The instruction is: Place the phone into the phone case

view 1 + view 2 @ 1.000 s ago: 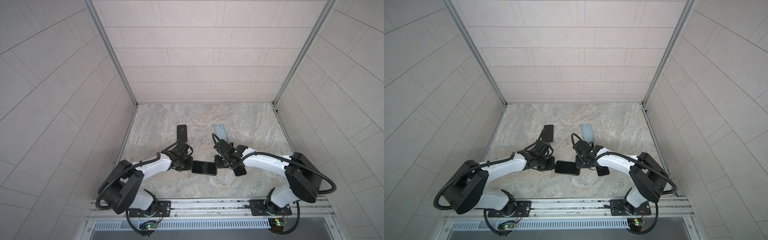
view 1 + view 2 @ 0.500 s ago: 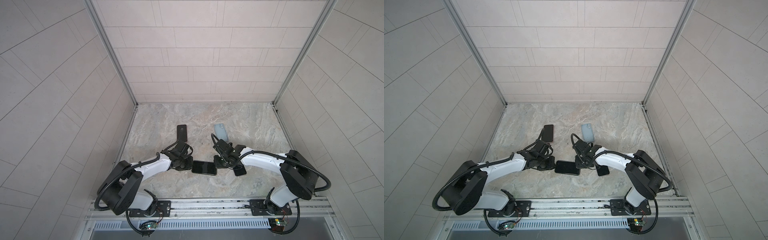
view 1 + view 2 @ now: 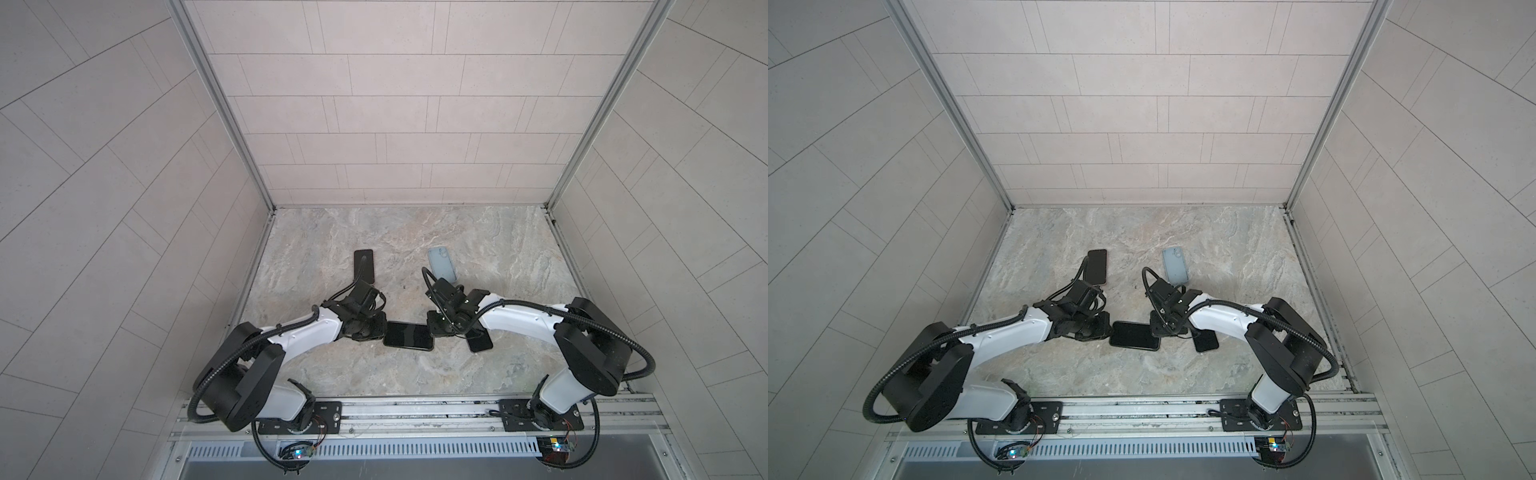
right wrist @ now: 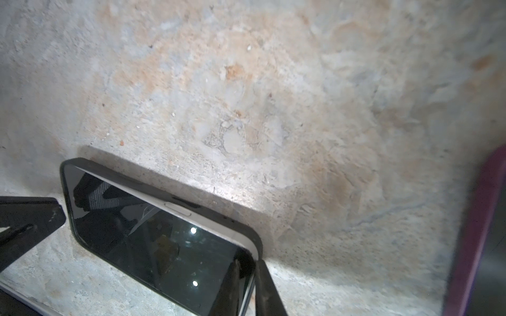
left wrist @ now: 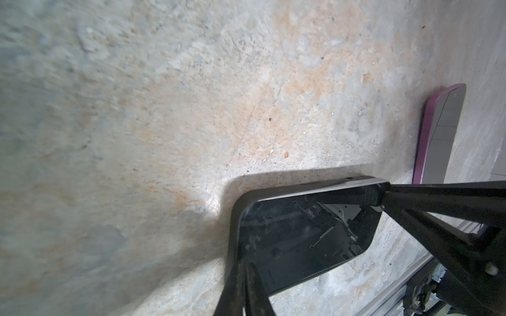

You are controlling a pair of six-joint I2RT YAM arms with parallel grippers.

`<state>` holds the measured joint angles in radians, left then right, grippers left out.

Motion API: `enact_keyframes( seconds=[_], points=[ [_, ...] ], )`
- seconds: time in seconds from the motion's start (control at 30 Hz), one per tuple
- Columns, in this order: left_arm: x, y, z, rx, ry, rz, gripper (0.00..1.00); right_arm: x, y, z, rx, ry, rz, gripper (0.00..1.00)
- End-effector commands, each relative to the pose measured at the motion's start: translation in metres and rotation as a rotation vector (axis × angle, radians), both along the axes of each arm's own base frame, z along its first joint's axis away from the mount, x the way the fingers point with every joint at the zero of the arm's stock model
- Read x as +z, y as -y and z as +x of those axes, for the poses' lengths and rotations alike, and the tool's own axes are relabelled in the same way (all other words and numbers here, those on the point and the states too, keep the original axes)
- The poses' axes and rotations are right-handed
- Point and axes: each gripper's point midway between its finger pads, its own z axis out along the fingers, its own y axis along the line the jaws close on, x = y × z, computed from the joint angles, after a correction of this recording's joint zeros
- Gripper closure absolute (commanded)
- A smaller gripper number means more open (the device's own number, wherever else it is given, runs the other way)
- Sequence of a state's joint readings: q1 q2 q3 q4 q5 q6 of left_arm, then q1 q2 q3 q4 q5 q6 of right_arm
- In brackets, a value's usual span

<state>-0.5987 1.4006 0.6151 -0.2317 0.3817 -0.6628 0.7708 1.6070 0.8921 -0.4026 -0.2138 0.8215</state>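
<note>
The phone (image 3: 408, 336) lies screen up on the tabletop (image 3: 374, 374), directly between the 2 grippers. It sits partly in the black phone case (image 5: 232, 219); 1 long silver edge stands proud of the case wall. The left gripper (image 5: 245, 276) is clenched on the case rim at 1 short end. The right gripper (image 4: 247, 276) pinches the case's opposite end, its jaws straddling screen and wall. A purple-edged phone (image 5: 438, 131) lies beside the right gripper, apart from the cased phone.

Glossy glass phone (image 5: 301, 235), matt black plastic phone case (image 5: 232, 232), rough mottled stone tabletop (image 5: 164, 109).
</note>
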Motion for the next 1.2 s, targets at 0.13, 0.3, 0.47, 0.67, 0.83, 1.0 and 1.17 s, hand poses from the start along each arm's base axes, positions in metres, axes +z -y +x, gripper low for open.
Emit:
enact_keyframes(
  seconds=[0.13, 0.3, 0.47, 0.67, 0.83, 1.0, 1.17],
  points=[
    [-0.005, 0.003, 0.003, -0.004, -0.009, 0.011, 0.85, -0.005, 0.001, 0.002, -0.001, -0.01, -0.01, 0.84],
    [-0.007, -0.002, 0.002, -0.005, -0.011, 0.044, 0.83, -0.006, 0.002, 0.002, -0.001, -0.008, -0.011, 0.87],
    [-0.009, -0.005, 0.002, -0.008, -0.016, 0.069, 0.83, -0.007, 0.003, 0.002, 0.002, -0.013, -0.016, 0.89],
    [-0.011, -0.006, 0.0, -0.014, -0.022, 0.072, 0.83, -0.01, 0.002, 0.0, 0.003, -0.021, -0.013, 0.9],
    [-0.01, -0.006, -0.001, -0.015, -0.02, 0.071, 0.83, -0.009, 0.002, 0.0, 0.003, -0.02, -0.01, 0.9],
    [-0.01, -0.006, -0.001, -0.013, -0.02, 0.068, 0.84, -0.008, 0.002, 0.0, 0.006, -0.02, -0.01, 0.9],
    [-0.011, -0.009, -0.002, -0.017, -0.022, 0.082, 0.83, -0.007, 0.002, 0.001, 0.007, -0.019, -0.01, 0.9]
  ],
)
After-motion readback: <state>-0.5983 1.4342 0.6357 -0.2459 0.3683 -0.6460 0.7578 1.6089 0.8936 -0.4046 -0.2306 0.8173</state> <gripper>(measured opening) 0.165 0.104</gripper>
